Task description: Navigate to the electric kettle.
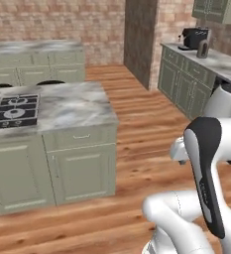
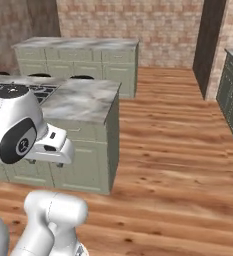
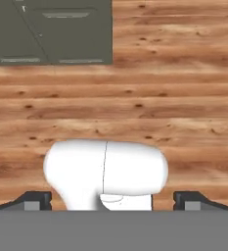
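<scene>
Kettle (image 1: pixel 202 48): I see it far right in the left base view, a small grey jug with a dark handle, standing on the right-hand counter (image 1: pixel 221 62) near that counter's far end.
Coffee machine (image 1: pixel 193 37): black and boxy, just left of the kettle and a little farther back, taller than it; I cannot tell whether the two touch.
Right counter: marble top over green cabinets, running along the brick wall (image 1: pixel 52 20) on the right; an upper cabinet (image 1: pixel 218 10) hangs above it.
Island (image 1: pixel 77 106): near left of me, marble top, green doors below, with a black hob (image 1: pixel 13 110) on its left part. Well apart from the kettle, with open wood floor (image 1: pixel 142 124) between.
Back counter (image 2: pixel 75 44): a second marble-topped run of green cabinets along the far wall, behind the island.
Pillar (image 1: pixel 139 39): dark, between the far wall and the right counter.
Gripper (image 3: pixel 113 201): in the hand view I look down at the wood floor and a green cabinet front (image 3: pixel 49 32); the two fingertips (image 3: pixel 37 200) sit wide apart at either side, spread, with nothing between them.
Arm (image 1: pixel 206 149): folded up close to the base, low in both base views.
</scene>
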Controlling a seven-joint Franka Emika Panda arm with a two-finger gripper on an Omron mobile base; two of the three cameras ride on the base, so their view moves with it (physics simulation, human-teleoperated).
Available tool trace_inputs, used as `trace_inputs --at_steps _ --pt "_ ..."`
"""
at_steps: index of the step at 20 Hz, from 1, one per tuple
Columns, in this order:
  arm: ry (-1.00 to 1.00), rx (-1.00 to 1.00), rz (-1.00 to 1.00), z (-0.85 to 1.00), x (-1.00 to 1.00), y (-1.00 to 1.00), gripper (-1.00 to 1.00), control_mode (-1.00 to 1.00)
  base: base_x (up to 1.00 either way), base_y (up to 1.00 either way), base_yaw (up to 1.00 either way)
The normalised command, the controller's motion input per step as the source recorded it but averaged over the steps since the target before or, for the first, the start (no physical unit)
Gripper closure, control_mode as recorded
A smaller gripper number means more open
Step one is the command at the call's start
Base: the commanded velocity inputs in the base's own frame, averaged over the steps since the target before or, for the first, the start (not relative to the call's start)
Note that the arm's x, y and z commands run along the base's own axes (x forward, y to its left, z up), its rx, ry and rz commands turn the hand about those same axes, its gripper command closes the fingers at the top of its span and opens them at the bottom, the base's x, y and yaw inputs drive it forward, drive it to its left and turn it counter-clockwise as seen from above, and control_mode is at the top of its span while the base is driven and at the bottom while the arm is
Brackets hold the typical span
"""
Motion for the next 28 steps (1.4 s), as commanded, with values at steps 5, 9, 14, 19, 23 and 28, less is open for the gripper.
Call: trace_inputs --at_steps 5,9,14,19,23,28 --pt "0.00 0.00 0.00 0.00 0.00 0.00 -1.00 1.00 0.98 -1.00 0.18" --pt "0.00 0.00 0.00 0.00 0.00 0.00 -1.00 1.00 0.99 -1.00 0.19" --pt "0.00 0.00 0.00 0.00 0.00 0.00 -1.00 1.00 0.98 -1.00 0.14" --pt "0.00 0.00 0.00 0.00 0.00 0.00 -1.00 1.00 1.00 -0.64 0.00" --pt "0.00 0.00 0.00 0.00 0.00 0.00 -1.00 1.00 1.00 -0.32 -0.04" --pt "0.00 0.00 0.00 0.00 0.00 0.00 -1.00 1.00 1.00 -0.05 -0.14"
